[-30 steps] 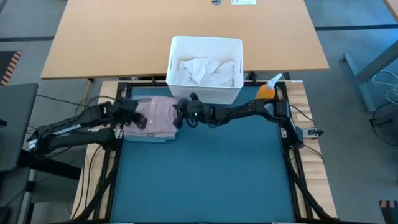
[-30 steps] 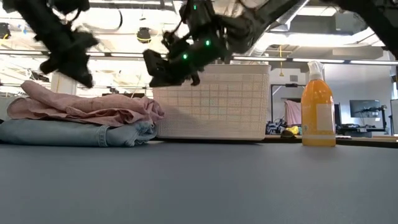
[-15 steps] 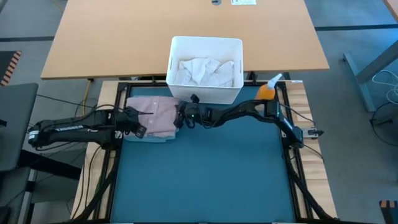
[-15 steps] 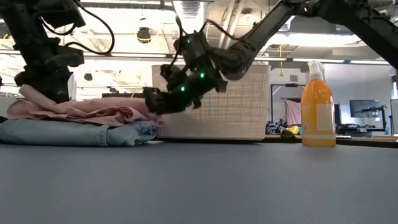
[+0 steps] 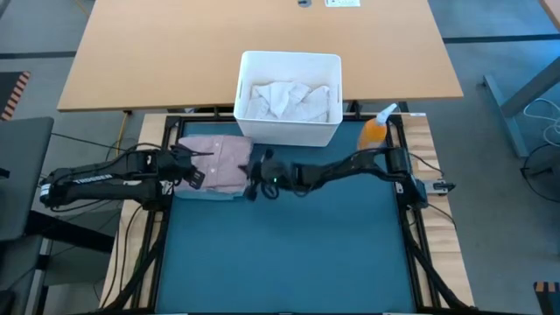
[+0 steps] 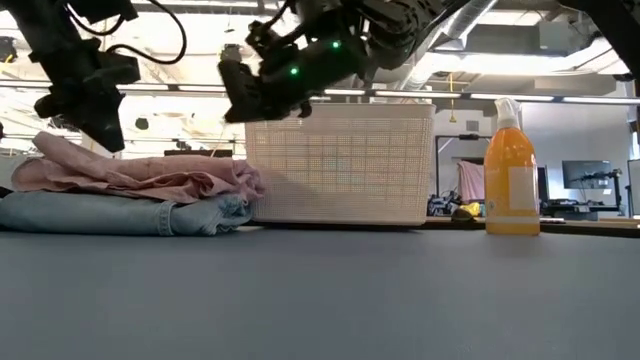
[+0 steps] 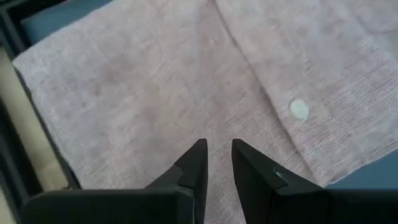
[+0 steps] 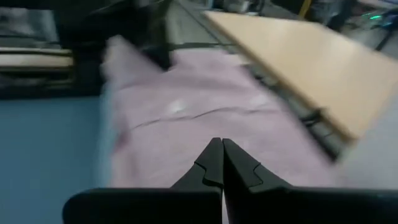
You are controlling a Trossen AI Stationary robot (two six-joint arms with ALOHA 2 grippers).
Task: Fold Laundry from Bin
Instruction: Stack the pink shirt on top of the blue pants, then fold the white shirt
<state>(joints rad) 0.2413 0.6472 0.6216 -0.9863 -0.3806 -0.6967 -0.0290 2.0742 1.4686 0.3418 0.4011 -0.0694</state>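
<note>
The soft dusty pink buttoned shirt lies folded on the light blue denim jeans, on the teal-blue worktop just beside the white plastic bin. The left end effector hangs above the shirt, fingers slightly apart, grasping nothing. The right end effector hangs by the shirt's edge, clenched and empty.

Denim jeans: only the folded edge shows in the low view; the pink shirt covers the remainder, leaving a thin blue strip in the high view.

Pink shirt: cut off by the edges of the left wrist view; blurred in the right wrist view.

White cloth: the lower layers are hidden inside the bin.

Both arms: upper links are cut off at the top of the low view.
</note>
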